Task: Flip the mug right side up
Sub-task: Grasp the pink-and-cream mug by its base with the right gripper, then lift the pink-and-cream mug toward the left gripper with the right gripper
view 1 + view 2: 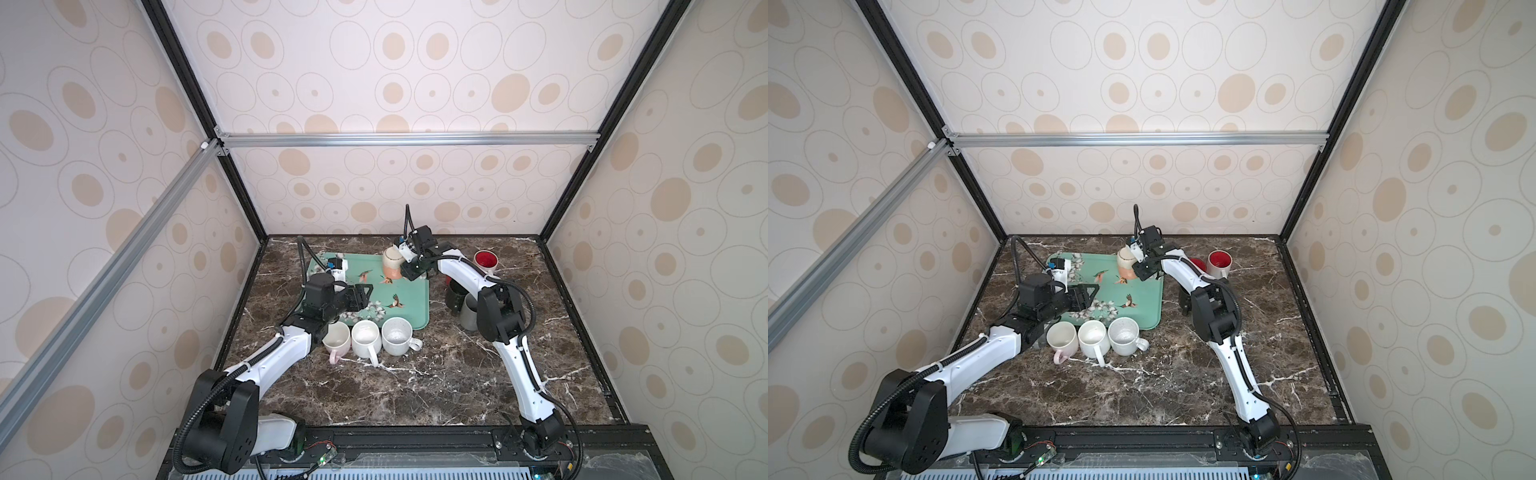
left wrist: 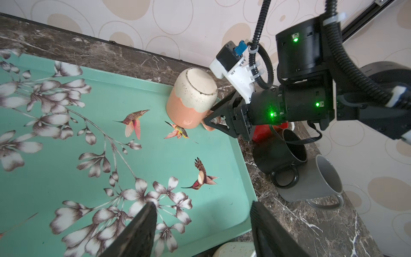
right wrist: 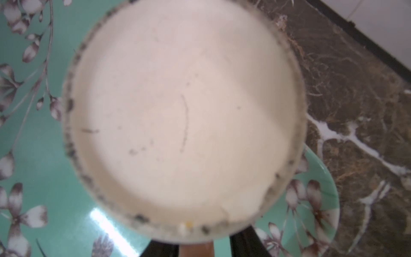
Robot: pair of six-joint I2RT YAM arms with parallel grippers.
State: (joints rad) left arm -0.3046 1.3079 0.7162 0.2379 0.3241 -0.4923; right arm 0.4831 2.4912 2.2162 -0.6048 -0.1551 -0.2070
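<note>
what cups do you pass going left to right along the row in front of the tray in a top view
cream mug with pink handle → plain white mug → speckled white mug

Mugs, eight in all: one pink-and-cream mug (image 1: 392,264), one pink-handled mug (image 1: 336,338), one white mug (image 1: 365,337), one speckled mug (image 1: 397,334), one black mug (image 2: 271,158), one grey mug (image 2: 311,184). Red-lined, two: red mug (image 1: 1220,259) far right, second red mug (image 1: 1198,264) half hidden. One teal floral tray (image 1: 415,299).
</note>
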